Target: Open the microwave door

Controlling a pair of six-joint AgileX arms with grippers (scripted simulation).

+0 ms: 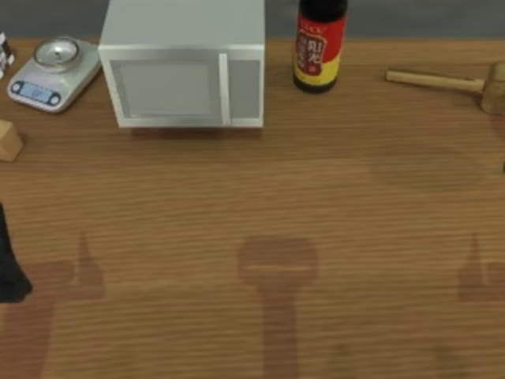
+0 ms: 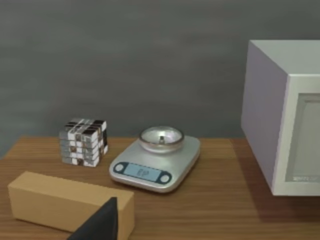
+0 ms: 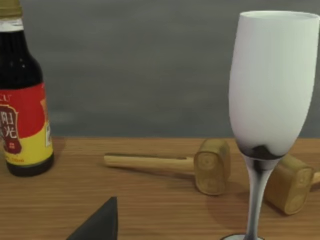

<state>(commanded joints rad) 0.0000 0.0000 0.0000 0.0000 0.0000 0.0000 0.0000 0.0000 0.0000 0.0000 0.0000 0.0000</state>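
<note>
The wooden table (image 1: 252, 237) fills the top view. The boxy white-grey microwave (image 1: 185, 47) is set at 11 o'clock near the far edge, its white-framed door with grey window and vertical handle strip (image 1: 170, 88) seen flush against the front, closed. The dark sauce bottle with red-yellow label (image 1: 319, 47) stands upright at 1 o'clock, just beside the microwave. A white-bowled wine glass (image 3: 272, 100) is seen upright in the right wrist view, near two wooden mallets (image 3: 200, 167). The tan wooden block (image 2: 70, 205) lies at 9 o'clock. The silver kitchen scale (image 1: 54, 73) sits at 10 o'clock, apart from the microwave. A small patterned cube (image 2: 84, 141) is placed beside the scale. Left gripper (image 1: 11, 268) is glimpsed at the 8 o'clock edge; finger spread cannot be told. Right gripper finger spread cannot be told either.
</note>
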